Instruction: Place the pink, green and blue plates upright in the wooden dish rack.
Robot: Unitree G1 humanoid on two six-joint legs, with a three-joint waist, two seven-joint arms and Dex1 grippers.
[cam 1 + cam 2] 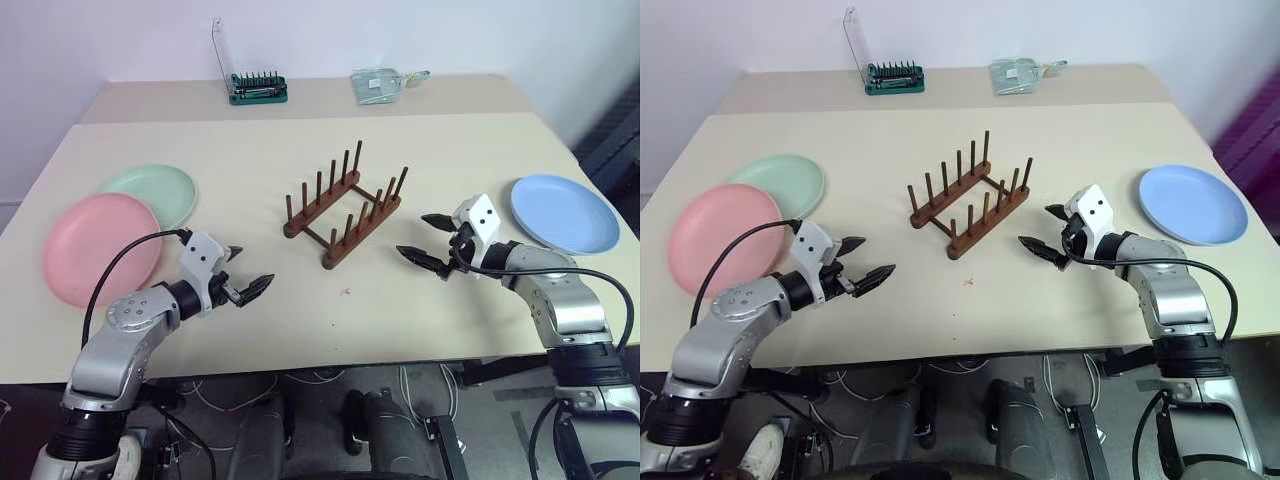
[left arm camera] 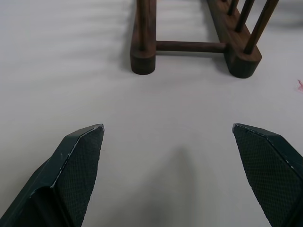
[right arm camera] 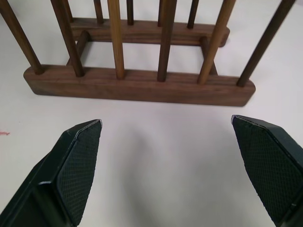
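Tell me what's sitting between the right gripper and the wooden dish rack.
Nothing: bare table runs from the open right gripper to the wooden dish rack, seen in the right wrist view.

- In the left wrist view, the wooden dish rack (image 2: 189, 47) runs off the top edge; its pegs are cut short
- The green plate (image 1: 155, 190) lies partly under the pink plate (image 1: 100, 245) (near rim hidden)
- The clear packet (image 1: 378, 84), upper centre, is too small to identify
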